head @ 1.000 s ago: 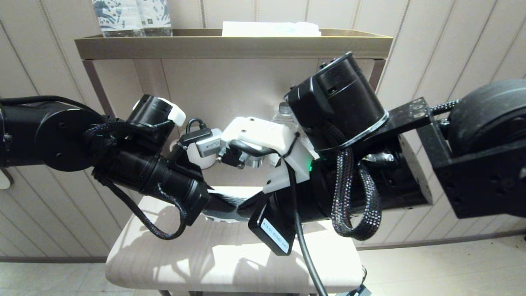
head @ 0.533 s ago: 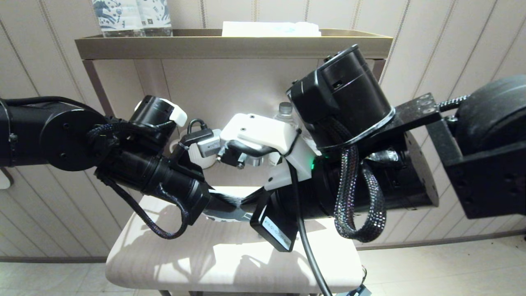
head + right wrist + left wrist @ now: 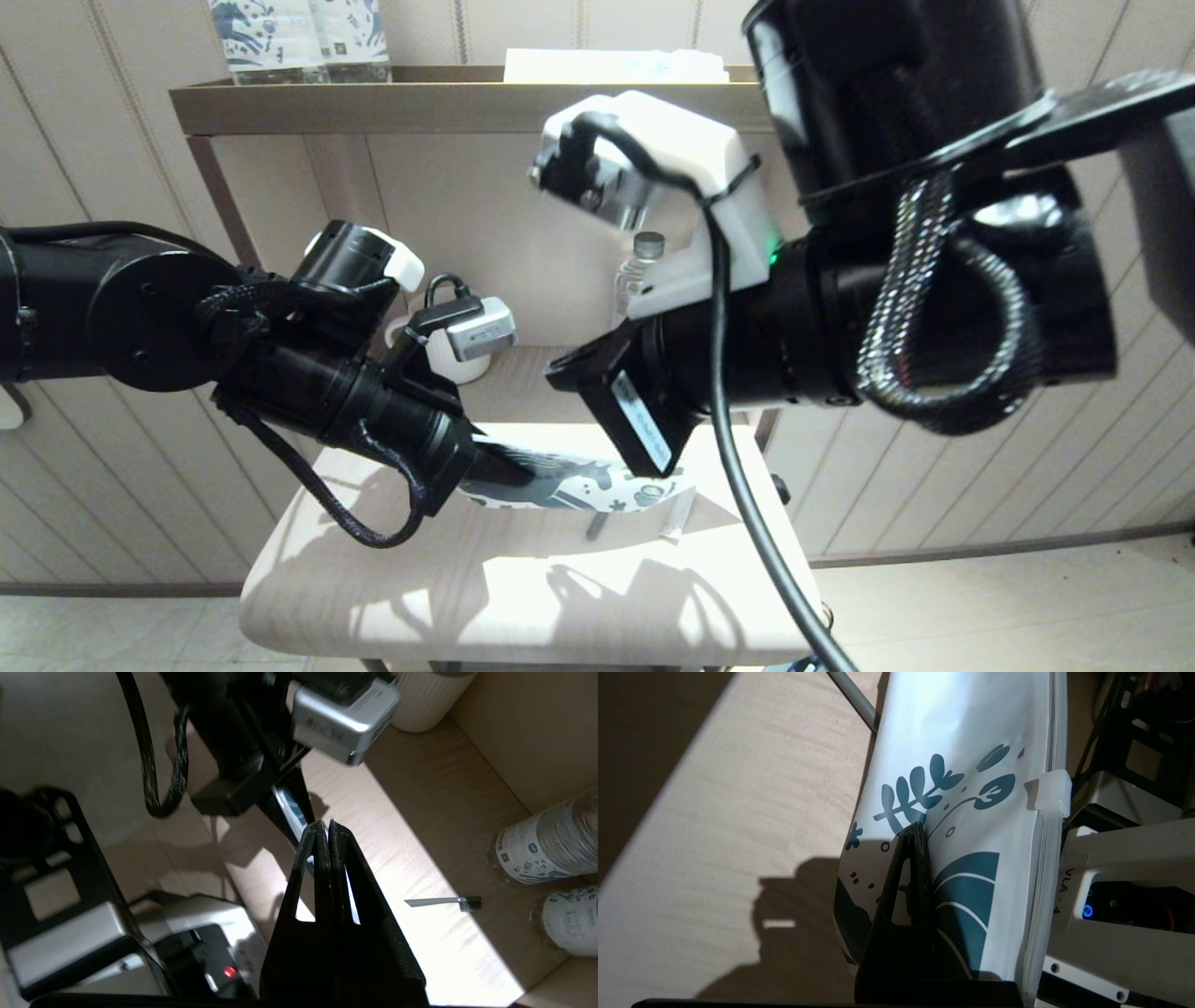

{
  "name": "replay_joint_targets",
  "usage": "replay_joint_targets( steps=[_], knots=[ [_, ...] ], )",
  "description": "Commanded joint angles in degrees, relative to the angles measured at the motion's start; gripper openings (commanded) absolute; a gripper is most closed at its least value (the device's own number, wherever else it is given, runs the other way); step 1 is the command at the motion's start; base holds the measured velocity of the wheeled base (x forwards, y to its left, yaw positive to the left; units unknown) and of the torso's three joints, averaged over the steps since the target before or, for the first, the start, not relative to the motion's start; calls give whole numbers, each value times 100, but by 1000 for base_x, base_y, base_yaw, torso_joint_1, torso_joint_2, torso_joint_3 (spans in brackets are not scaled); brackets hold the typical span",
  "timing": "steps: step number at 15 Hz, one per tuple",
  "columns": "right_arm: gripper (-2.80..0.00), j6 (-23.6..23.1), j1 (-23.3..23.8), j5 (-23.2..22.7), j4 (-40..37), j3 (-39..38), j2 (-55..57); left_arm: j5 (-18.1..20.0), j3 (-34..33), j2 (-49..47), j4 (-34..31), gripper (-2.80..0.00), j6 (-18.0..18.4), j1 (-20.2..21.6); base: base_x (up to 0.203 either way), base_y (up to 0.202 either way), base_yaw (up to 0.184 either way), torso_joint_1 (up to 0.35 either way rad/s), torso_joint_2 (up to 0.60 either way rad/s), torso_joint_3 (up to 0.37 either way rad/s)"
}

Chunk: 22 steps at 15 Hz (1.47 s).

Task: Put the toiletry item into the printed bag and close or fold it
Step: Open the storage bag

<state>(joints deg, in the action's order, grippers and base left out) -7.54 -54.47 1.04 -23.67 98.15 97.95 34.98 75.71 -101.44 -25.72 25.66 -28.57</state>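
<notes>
Head view: left gripper holds the printed bag over the desk, right arm raised in front

Left gripper [image 3: 504,467] has its fingers clamped on one end of the printed bag [image 3: 579,485], which hangs just above the pale desk [image 3: 523,597]; the left wrist view shows the bag's slider clip [image 3: 1049,794] on its zip edge. Right gripper [image 3: 325,828] is lifted well above the desk with its fingers pressed together on nothing, and its bulky arm blocks much of the shelf behind. One toiletry item [image 3: 444,901] lies loose on the desk, dark head toward two water bottles [image 3: 546,844] beside the wall; it seems to rest just past the bag's free end. One ribbed white cup [image 3: 457,359] stands behind the left wrist. Two printed packs [image 3: 299,37] and one flat white packet [image 3: 616,65] sit on the top shelf [image 3: 523,103]
</notes>
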Motion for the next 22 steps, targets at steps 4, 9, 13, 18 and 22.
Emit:
replay_joint_targets(
  steps=[4, 9, 13, 18, 22],
  knots=[
    [0, 1647, 158, -38, -13, 67, -204, 8, -3, 19, -47, -280, 9, -8, 0, 0, 0, 0, 0, 0],
    [-280, 1510, 394, -356, -785, 206, -273, -9, -3, 45, -56, -280, 9, -8, 0, 0, 0, 0, 0, 0],
    [-280, 916, 409, -356, -730, -463, -235, 0, 8, 28, -56, -280, 9, -1, 0, 0, 0, 0, 0, 0],
    [-280, 244, 411, -341, -102, -745, -41, 0, 58, -43, -47, -280, 9, -8, 0, 0, 0, 0, 0, 0],
    [-280, 198, 384, -332, -128, -790, -57, 0, 58, -60, -47, -280, 9, -8, 0, 0, 0, 0, 0, 0]
  ],
)
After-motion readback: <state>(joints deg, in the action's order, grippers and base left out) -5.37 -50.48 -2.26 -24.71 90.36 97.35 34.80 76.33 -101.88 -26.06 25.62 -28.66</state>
